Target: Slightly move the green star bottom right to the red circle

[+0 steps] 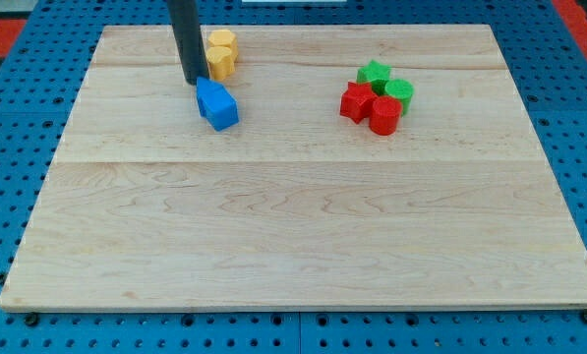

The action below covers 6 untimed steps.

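The green star [374, 73] lies at the view's upper right, at the top of a tight cluster. A green round block [399, 92] sits just right of it and below. A red star [355, 102] is below the green star, and the red circle [384, 115] is at the cluster's bottom right, touching both. My tip [193, 81] is far to the view's left of the cluster, at the upper left edge of the blue blocks [217, 104]. The rod rises out of the view's top.
Two yellow blocks [220, 52] sit close together just right of the rod, near the board's top edge. The wooden board [303, 226] rests on a blue pegboard surface.
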### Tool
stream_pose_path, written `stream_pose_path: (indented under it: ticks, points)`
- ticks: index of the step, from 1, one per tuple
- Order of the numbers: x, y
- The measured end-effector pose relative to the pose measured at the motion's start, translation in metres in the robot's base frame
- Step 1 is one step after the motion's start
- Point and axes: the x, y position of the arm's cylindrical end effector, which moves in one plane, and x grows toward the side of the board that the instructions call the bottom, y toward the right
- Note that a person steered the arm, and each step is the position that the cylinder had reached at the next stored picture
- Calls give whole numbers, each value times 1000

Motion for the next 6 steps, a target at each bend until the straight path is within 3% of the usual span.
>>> stream_pose_path:
  ticks: [1, 2, 3, 6]
  points:
    - [42, 1]
    - [51, 47]
    - [15, 70]
    - [-3, 104]
